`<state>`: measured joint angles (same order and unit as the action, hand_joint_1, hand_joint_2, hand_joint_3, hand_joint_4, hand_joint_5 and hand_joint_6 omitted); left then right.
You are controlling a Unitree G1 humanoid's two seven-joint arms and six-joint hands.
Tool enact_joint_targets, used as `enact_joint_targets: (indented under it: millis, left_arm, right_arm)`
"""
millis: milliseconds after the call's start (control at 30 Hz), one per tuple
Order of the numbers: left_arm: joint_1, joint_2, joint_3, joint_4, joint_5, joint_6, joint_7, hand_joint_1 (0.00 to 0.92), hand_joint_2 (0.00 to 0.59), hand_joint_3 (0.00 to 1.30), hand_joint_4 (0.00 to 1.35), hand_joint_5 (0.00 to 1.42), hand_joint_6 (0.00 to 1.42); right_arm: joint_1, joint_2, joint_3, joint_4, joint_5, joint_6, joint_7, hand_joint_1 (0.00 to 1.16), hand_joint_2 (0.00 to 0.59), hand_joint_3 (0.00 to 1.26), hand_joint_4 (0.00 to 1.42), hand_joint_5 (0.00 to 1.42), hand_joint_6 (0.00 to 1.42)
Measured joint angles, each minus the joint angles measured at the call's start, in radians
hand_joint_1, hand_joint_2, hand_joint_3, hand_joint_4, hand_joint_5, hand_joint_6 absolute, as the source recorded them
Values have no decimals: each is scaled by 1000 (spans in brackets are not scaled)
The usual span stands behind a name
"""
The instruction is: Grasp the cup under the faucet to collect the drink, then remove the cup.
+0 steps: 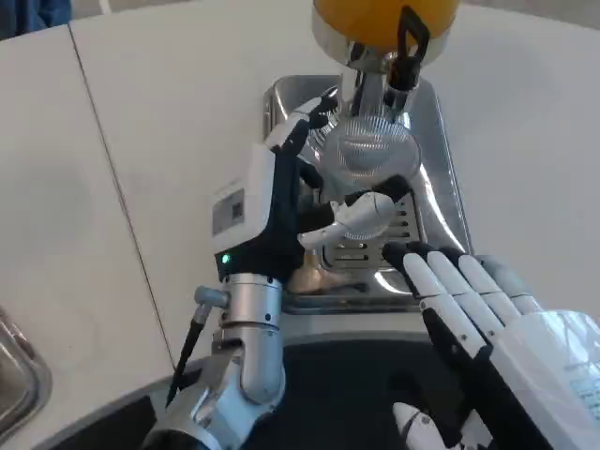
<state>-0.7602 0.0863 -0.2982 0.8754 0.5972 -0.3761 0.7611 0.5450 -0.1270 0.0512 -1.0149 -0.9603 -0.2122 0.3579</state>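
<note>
Head view: left hand [309, 178] opens around the clear cup [364, 150], partly hiding it; right hand [487, 319], fingers apart, is cut off.

A white bench [159, 122] spreads before me, with a thin dark seam running slantwise down its left part. At its far edge, top left, I see a scrap of blue cloth [33, 14]. At the lower left edge sits the rounded corner of a shiny metal tray [17, 380], lying on the bench well apart from everything else. Nearest me, the bench ends in a curved edge, with a dark surface [356, 394] below it.
</note>
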Motion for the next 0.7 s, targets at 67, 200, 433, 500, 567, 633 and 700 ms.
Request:
enact_joint_targets:
  millis: [67, 200, 433, 500, 567, 633, 700]
  left_arm:
    - [0, 10, 2, -1, -1, -2, -5, 245, 12, 294, 290, 701, 787]
    - [3, 36, 11, -29, -7, -19, -17, 212, 11, 283, 280, 688, 740]
    - [60, 118, 50, -127, -37, -37, -54, 168, 13, 281, 294, 688, 724]
    - [73, 135, 57, -162, -39, -37, -64, 167, 15, 281, 298, 688, 724]
    - [102, 156, 66, -217, -40, -41, -81, 169, 22, 273, 303, 676, 702]
    - [128, 181, 82, -261, -41, -44, -104, 193, 30, 255, 284, 643, 648]
    - [162, 222, 96, -311, -43, -49, -141, 202, 31, 243, 280, 637, 630]
  right_arm:
    - [0, 0, 2, 4, 0, 0, 0, 116, 577, 0, 0, 0, 0]
    - [-1, 1, 5, 6, -3, 1, 0, 116, 577, 0, 0, 0, 0]
    - [11, 4, 16, 6, -17, 0, -5, 116, 577, 0, 0, 0, 0]
    - [14, 5, 22, 6, -19, 0, -9, 116, 577, 0, 0, 0, 0]
    - [16, 6, 29, 6, -23, 0, -15, 116, 577, 0, 0, 0, 0]
    - [21, 9, 34, 6, -32, -1, -24, 116, 577, 0, 0, 0, 0]
    - [36, 11, 35, 5, -35, -4, -36, 116, 577, 0, 0, 0, 0]
